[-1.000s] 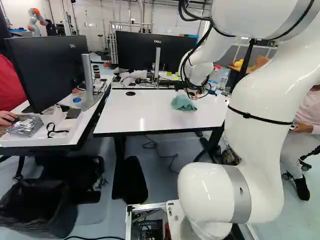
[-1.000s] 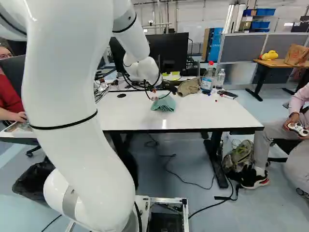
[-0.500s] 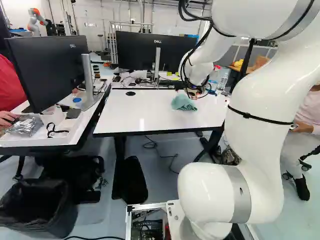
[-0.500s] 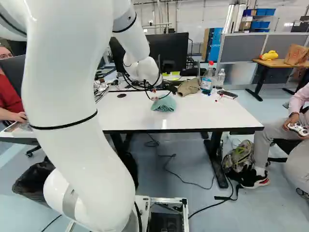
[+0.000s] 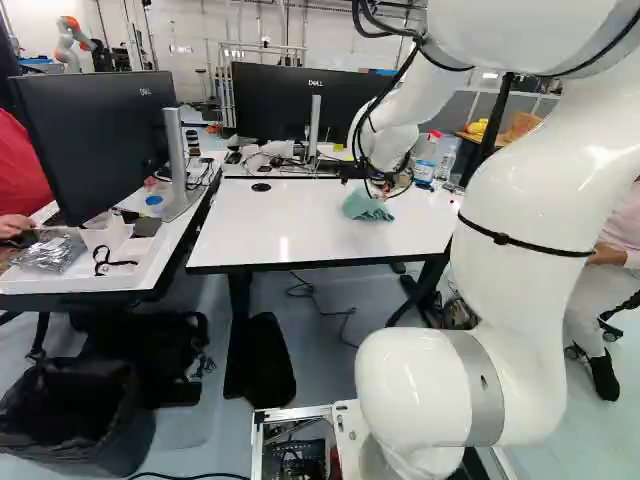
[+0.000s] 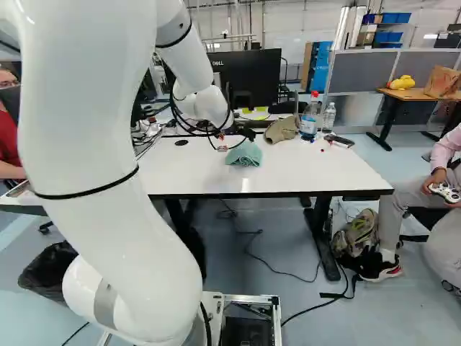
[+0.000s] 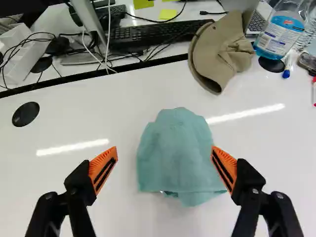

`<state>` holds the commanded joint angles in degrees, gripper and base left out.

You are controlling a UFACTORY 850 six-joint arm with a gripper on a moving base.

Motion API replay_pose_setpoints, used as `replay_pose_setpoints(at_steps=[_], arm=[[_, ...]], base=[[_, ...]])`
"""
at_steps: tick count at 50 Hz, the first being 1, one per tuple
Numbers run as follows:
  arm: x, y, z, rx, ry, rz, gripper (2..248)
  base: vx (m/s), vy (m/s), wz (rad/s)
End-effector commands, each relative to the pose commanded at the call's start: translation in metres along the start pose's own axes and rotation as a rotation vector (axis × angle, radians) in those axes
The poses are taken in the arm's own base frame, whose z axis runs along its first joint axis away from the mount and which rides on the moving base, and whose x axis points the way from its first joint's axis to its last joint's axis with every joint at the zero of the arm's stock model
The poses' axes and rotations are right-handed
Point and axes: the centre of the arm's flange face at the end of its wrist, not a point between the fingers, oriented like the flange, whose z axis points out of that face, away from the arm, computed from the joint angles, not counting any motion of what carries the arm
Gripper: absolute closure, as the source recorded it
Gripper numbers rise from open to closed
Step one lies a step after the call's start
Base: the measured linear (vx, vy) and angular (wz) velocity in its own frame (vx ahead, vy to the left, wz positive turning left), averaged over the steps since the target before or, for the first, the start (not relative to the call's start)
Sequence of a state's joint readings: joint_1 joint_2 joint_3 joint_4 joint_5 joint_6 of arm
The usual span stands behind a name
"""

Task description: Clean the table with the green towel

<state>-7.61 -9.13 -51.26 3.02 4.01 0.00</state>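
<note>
In the right base view my gripper hangs over the white table, at the near side of the monitor, small and partly hidden by cables. The green towel lies crumpled on the tabletop close by it; in the left base view the towel is on the table's right half. In the wrist view the gripper stands wide open, and the bunched towel shows between its orange-padded fingers, nearer one of them. Nothing is gripped.
Behind the towel are a tan hat, a keyboard, a spray bottle, a clear bottle and pens. Monitors stand beyond the table's far edge. Another robot stands far back.
The arm has shifted a little to the left in both base views, its gripper with it. The towel lies where it was, and the base has not moved.
</note>
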Motion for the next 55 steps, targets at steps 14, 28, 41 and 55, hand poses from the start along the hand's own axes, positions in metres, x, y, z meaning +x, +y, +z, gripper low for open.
replay_pose_setpoints(at_steps=[14, 28, 41, 55], arm=[[-0.013, -0.019, -0.013, 0.028, -0.006, -0.027, 3], [-0.029, -0.035, -0.029, 0.053, -0.010, -0.052, 3], [-0.043, -0.045, -0.043, 0.072, -0.013, -0.070, 3], [-0.058, -0.052, -0.058, 0.089, -0.015, -0.087, 3]], base=[[0.000, 0.000, 0.000], [0.000, 0.000, 0.000], [0.000, 0.000, 0.000], [0.000, 0.000, 0.000]])
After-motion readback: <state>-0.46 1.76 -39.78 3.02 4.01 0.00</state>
